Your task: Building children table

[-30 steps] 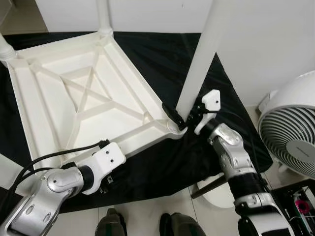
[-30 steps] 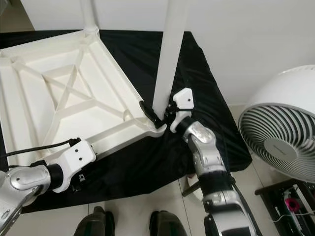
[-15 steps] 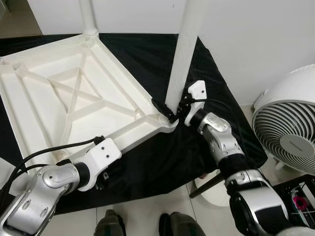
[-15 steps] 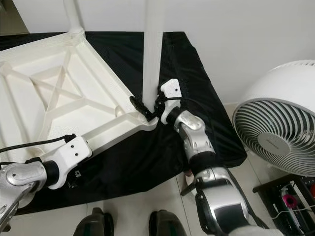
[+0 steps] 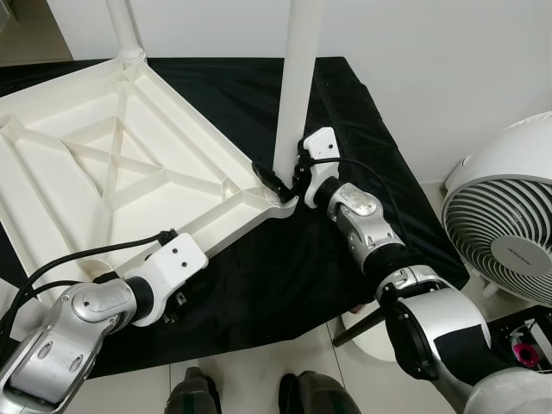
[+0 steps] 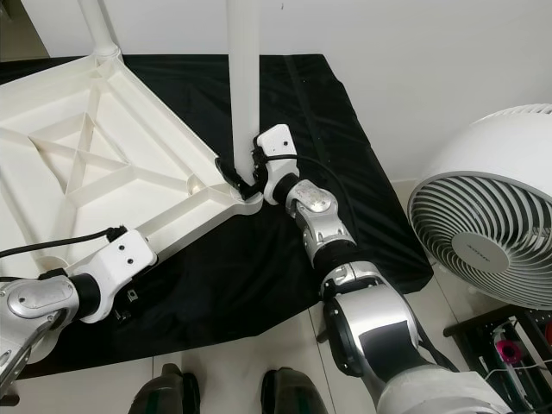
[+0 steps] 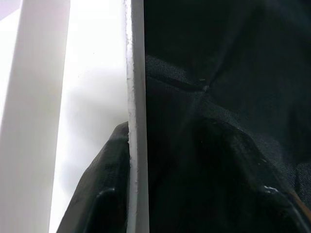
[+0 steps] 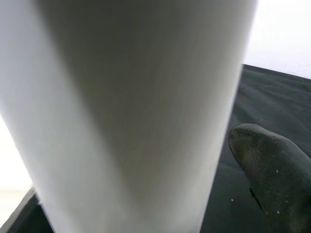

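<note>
Upturned white tabletop (image 5: 103,164) lies on black cloth (image 5: 362,147). Right gripper (image 5: 285,178), jaws open around upright leg (image 5: 293,78) at its near-right corner. Left gripper (image 7: 131,194) is open astride the near edge, partly hidden. Fan (image 5: 504,233) stands far right.

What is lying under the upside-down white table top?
A black cloth lies under the white table top, spreading past its near and right edges. What the cloth itself covers, and anything beneath the table top's middle, is hidden.
</note>
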Available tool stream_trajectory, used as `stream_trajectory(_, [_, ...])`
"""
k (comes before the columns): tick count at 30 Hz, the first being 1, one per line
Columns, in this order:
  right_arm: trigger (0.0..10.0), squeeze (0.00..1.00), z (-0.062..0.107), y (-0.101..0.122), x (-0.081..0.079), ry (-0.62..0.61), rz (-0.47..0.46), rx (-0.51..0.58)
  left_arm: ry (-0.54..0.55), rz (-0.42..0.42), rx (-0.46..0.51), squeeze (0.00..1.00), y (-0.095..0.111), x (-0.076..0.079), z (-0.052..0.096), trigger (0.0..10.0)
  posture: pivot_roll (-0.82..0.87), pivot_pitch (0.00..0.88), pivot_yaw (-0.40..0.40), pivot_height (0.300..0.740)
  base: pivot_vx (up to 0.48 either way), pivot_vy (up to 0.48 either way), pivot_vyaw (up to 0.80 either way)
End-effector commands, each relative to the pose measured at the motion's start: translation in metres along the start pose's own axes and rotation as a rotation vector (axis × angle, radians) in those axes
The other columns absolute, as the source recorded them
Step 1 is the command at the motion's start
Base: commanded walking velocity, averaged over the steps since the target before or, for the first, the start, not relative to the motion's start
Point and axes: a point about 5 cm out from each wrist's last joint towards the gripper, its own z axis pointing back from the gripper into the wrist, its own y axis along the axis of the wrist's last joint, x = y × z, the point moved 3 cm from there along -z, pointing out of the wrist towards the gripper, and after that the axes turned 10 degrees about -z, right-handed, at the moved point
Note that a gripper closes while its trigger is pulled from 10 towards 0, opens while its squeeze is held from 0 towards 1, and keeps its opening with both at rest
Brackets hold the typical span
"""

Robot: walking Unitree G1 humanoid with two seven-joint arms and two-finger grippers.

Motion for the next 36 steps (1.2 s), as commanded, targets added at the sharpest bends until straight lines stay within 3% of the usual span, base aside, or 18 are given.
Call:
stream_trajectory(1, [10.0,0.00,-0.006,-0.002,-0.003,-0.038,-0.003,-0.020,-0.184,-0.046,0.131,0.00,0.024,0.033,-0.007,10.0,0.05,0.104,-0.020,0.740,0.000,0.000,0.00])
stream_trajectory(4, [10.0,0.00,-0.002,-0.002,0.001,-0.098,-0.022,0.035,-0.065,-0.055,0.134,0.00,0.026,0.016,-0.014,10.0,0.05,0.104,-0.024,0.740,0.000,0.000,0.00])
stream_trajectory(7, [10.0,0.00,-0.002,-0.002,0.001,-0.098,-0.022,0.035,-0.065,-0.055,0.134,0.00,0.026,0.016,-0.014,10.0,0.05,0.104,-0.024,0.740,0.000,0.000,0.00])
stream_trajectory(8, [10.0,0.00,0.004,-0.004,0.004,-0.122,-0.028,0.057,0.020,-0.052,0.137,0.00,0.027,0.004,-0.017,10.0,0.05,0.105,-0.026,0.740,0.000,0.000,0.00])
stream_trajectory(10, [10.0,0.00,0.004,-0.004,0.004,-0.122,-0.028,0.057,0.020,-0.052,0.137,0.00,0.027,0.004,-0.017,10.0,0.05,0.105,-0.026,0.740,0.000,0.000,0.00])
stream_trajectory(11, [10.0,0.00,0.015,-0.009,0.009,-0.155,-0.032,0.087,0.139,-0.054,0.172,0.00,0.033,-0.011,-0.019,10.0,0.06,0.107,-0.030,0.740,0.000,0.000,0.00])
stream_trajectory(16, [10.0,0.00,0.036,-0.016,0.018,-0.224,-0.024,0.135,0.261,-0.006,0.239,0.00,0.042,-0.025,-0.019,10.0,0.06,0.107,-0.032,0.740,0.000,0.000,0.00])
stream_trajectory(17, [10.0,0.00,0.050,-0.018,0.023,-0.269,-0.017,0.160,0.308,-0.004,0.282,0.00,0.046,-0.030,-0.016,10.0,0.05,0.108,-0.033,0.740,0.000,0.000,0.00])
stream_trajectory(20, [10.0,0.00,0.061,-0.020,0.027,-0.305,-0.005,0.177,0.347,0.008,0.311,0.00,0.048,-0.032,-0.013,10.0,0.05,0.108,-0.035,0.740,0.000,0.000,0.00])
stream_trajectory(22, [10.0,0.00,0.083,-0.023,0.026,-0.335,-0.001,0.211,0.409,0.031,0.373,0.00,0.051,-0.032,-0.007,10.0,0.05,0.110,-0.038,0.740,0.000,0.000,0.00])
stream_trajectory(24, [10.0,0.00,0.083,-0.023,0.026,-0.335,-0.001,0.211,0.409,0.031,0.373,0.00,0.051,-0.032,-0.007,10.0,0.05,0.110,-0.038,0.740,0.000,0.000,0.00])
stream_trajectory(27, [10.0,0.00,0.100,-0.025,0.011,-0.330,-0.007,0.234,0.453,0.051,0.386,0.00,0.049,-0.024,-0.005,10.0,0.06,0.117,-0.045,0.740,0.000,0.000,0.00])
stream_trajectory(36, [10.0,0.00,0.110,-0.025,-0.004,-0.331,-0.028,0.229,0.453,0.030,0.385,0.00,0.048,-0.020,-0.011,10.0,0.05,0.118,-0.048,0.740,0.000,0.000,0.00])
